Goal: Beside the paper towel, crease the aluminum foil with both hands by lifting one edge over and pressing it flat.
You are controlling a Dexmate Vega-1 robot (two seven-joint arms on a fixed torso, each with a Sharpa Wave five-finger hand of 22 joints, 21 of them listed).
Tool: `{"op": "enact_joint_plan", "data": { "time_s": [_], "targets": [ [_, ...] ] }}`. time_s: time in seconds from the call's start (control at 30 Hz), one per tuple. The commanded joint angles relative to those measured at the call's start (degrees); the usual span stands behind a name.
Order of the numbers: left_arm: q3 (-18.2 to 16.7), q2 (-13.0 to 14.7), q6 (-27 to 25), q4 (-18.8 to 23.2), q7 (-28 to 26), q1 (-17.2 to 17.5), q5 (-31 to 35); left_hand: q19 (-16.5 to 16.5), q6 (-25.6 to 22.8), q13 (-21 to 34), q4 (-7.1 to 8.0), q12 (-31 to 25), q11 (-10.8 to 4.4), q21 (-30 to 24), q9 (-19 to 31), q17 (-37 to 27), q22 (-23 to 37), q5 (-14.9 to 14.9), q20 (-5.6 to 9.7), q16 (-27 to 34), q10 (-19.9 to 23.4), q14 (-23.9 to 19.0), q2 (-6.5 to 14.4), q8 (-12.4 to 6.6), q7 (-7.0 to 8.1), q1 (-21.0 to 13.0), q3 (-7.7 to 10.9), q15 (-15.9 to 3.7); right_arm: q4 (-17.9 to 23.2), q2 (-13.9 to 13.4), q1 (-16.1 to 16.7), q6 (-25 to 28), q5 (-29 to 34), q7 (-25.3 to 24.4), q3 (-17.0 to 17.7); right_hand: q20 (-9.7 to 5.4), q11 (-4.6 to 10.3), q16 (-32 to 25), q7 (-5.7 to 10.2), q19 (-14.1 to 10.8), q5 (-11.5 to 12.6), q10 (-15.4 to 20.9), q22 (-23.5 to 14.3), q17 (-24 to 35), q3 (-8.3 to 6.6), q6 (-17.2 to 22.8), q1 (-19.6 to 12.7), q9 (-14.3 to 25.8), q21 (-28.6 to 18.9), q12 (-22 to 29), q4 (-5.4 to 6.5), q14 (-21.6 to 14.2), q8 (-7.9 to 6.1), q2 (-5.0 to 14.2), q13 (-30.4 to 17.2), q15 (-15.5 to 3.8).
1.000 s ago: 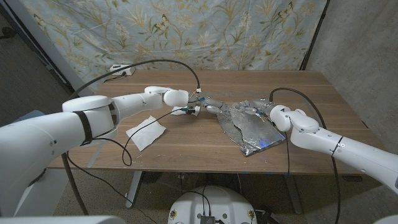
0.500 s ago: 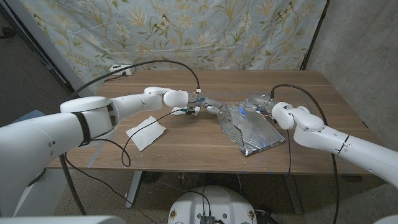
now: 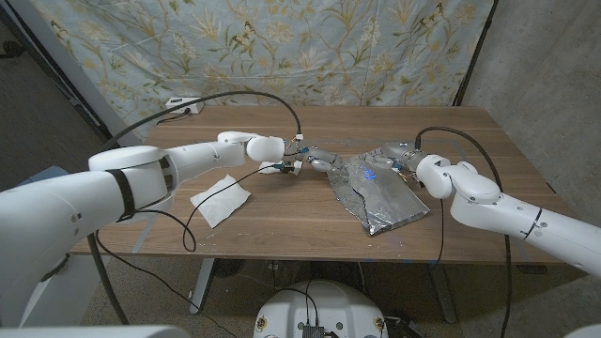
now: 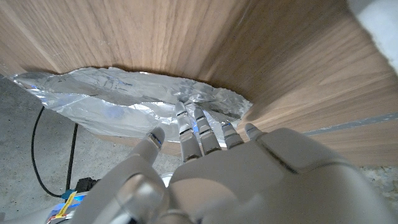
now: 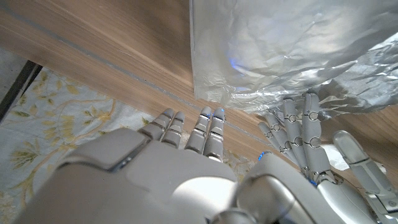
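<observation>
A floral blue-green curtain (image 3: 282, 47) hung behind the long wooden table (image 3: 282, 211). The crumpled silver aluminum foil sheet (image 3: 380, 197) lay right of centre, well apart from the white paper towel (image 3: 222, 199). The left hand (image 3: 319, 161) touched the foil's left edge, fingers outstretched; the right hand (image 3: 396, 154) hovered unclenched, grasping nothing.

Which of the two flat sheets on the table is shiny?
The aluminum foil, crinkled and silver between both robot hands; the paper towel is matte white.
</observation>
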State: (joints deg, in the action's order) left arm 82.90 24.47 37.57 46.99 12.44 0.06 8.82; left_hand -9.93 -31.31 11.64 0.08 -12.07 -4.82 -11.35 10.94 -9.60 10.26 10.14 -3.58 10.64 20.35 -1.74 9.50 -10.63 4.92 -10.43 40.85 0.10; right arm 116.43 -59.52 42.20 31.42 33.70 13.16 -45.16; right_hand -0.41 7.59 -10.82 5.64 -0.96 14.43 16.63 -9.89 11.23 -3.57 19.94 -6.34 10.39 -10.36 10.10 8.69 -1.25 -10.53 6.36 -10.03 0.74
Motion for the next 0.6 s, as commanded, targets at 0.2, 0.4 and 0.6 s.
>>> {"op": "enact_joint_plan", "data": {
  "time_s": [0.2, 0.4, 0.6],
  "targets": [
    [0.3, 0.0, -0.1, 0.2, -0.1, -0.2, 0.0, -3.5, 0.3, 0.1, 0.13, -0.3, -0.16, -0.3, 0.1, -0.1, 0.2, -0.2, -0.45, -0.1, 0.1, -0.2, 0.0, -0.37, -0.02, -0.6, -0.35, -0.18, 7.3, -4.4, 5.0, 7.2, -0.2, 0.8, 2.2, 0.26, -0.6, -0.5, -0.42, 0.1, 0.5, 0.3, 0.1, 0.1, -0.17, 0.1, 0.3, 0.2, -0.3, 0.4, -0.27, 0.1, -0.49, 0.28, -0.2, 0.54],
    [0.2, -0.4, 0.3, -0.8, -0.1, -0.3, 0.1, -3.5, 0.3, 0.1, 0.13, -0.3, -0.13, -0.3, 0.1, -0.1, 0.2, -0.2, -0.5, -0.1, 0.1, -0.2, 0.0, -0.38, 0.04, -0.6, -0.36, -0.15, 8.6, -5.2, 6.1, 8.9, -0.4, 0.9, 2.6, 0.2, -0.31, -0.5, -0.39, 0.2, 0.5, 0.2, 0.1, 0.0, -0.27, 0.1, 0.2, 0.2, -0.3, 0.3, -0.38, 0.1, -0.52, 0.37, -0.2, 0.58],
    [0.2, -1.3, 1.3, -2.6, -0.2, -0.5, 0.3, -3.5, 0.3, 0.1, 0.14, -0.3, -0.13, -0.3, 0.1, -0.1, 0.2, -0.2, -0.49, -0.1, 0.0, -0.3, 0.0, -0.38, 0.06, -0.7, -0.37, -0.17, 9.6, -5.7, 6.7, 10.6, 0.1, 1.7, 2.3, 0.18, -0.43, -0.5, -0.43, 0.2, 0.6, 0.2, 0.1, 0.0, -0.41, 0.1, 0.1, 0.2, -0.3, 0.4, -0.49, 0.0, -0.58, 0.49, -0.2, 0.52]
  ]
}}
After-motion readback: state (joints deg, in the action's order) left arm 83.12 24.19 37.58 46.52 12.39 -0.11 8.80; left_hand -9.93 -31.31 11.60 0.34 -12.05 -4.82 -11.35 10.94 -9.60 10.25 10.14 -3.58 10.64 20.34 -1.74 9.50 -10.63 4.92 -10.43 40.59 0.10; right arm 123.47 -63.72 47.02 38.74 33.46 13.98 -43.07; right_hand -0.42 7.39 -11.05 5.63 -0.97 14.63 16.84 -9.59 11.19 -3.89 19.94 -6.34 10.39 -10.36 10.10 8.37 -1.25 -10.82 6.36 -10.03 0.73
